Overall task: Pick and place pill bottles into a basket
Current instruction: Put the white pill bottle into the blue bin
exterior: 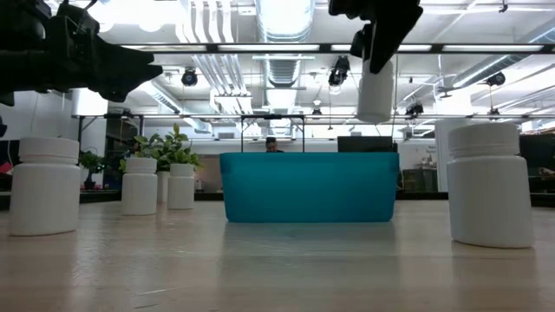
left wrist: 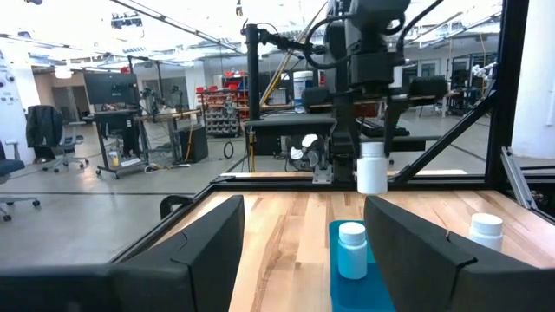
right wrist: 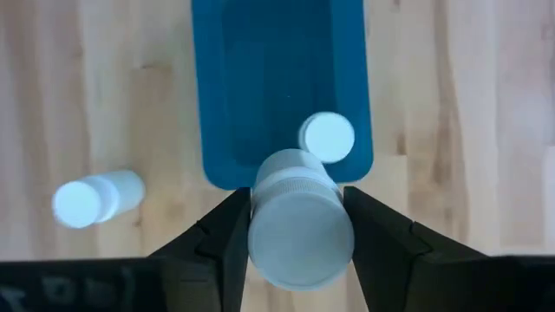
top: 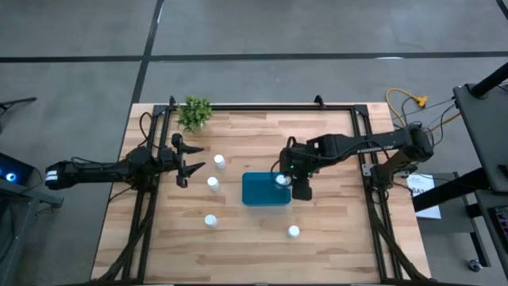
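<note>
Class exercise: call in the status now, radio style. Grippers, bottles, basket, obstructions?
Right gripper shut on small white cylindrical pill bottle, above teal rectangular basket. One bottle inside basket. Left gripper open, waiting beside table's left side. No obstruction visible.

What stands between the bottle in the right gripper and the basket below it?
Nothing visible. The right gripper holds a pill bottle in the air above the basket, over its right end. One bottle already stands inside near that end, so the drop spot is partly taken. The left gripper waits open off to the side.
</note>
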`<state>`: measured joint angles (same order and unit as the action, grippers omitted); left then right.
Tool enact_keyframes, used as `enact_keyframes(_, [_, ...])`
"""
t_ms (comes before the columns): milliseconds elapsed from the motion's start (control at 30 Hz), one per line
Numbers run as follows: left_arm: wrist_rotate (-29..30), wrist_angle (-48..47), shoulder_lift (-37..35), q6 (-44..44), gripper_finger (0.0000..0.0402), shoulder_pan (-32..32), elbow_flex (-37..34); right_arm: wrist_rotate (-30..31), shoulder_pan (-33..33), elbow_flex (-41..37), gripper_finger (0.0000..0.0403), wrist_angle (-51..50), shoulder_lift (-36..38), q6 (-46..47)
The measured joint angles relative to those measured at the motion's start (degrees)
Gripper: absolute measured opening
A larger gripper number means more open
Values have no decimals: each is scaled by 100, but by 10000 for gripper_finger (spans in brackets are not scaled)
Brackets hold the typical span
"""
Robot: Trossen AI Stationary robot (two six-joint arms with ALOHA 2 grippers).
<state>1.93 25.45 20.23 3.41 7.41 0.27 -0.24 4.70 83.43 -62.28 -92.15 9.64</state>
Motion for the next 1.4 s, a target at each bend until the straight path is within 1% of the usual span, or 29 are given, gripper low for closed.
enact_keyframes(133, [-1,1,0,0,222,0,0,46,71,157,148,-2,-280,-67])
enact_keyframes(333, [-2,0,0,1,222,1,0,41,151,171,148,64,-697,-235])
enact_keyframes(567, [-1,0,0,1,222,-1,0,40,232,166,148,625,-944,-352])
enact_keyframes(667, [-2,0,0,1,222,0,0,41,232,152,148,721,-1022,-318])
enact_keyframes(900, [-2,-1,0,0,222,-1,0,42,296,-60,148,833,-1168,-263])
enact_keyframes(1100, [0,2,6,1,222,1,0,47,292,-401,148,1339,-1172,-163])
enact_keyframes(1400, [0,0,11,-1,222,-1,0,154,294,-797,148,1383,-1172,-72])
